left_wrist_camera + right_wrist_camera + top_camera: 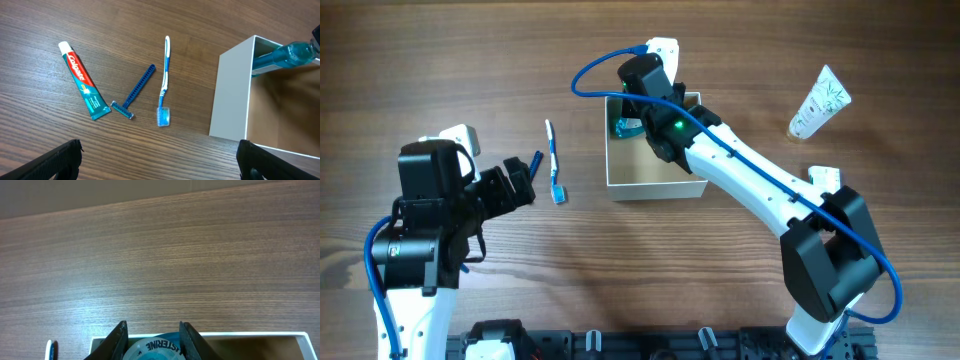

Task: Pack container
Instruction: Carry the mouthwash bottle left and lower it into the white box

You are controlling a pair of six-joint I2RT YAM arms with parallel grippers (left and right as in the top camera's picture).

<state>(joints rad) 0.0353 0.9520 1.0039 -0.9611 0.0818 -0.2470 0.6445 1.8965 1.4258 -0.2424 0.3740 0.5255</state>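
Toothpaste tube [83, 80] reads "Colgate"; the blue bottle [280, 56] top shows "STERINE". Container [655, 190] stands mid-worktop [620, 280], open face up, square, no long axis. Right hand [153, 336] grasps the bottle at its far left corner. Left hand [523, 178] is released, jaws wide.

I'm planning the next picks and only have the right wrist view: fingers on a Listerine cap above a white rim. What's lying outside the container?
Observer: Left of the container, a toothbrush, a blue razor and a toothpaste tube lie near one another.
Operator: Anything on the other side?
Observer: Yes, a white tube stands off to the right, with a small white item near it.
Operator: Is the left gripper holding something?
Observer: No, the left gripper is open and empty, close to the blue razor.
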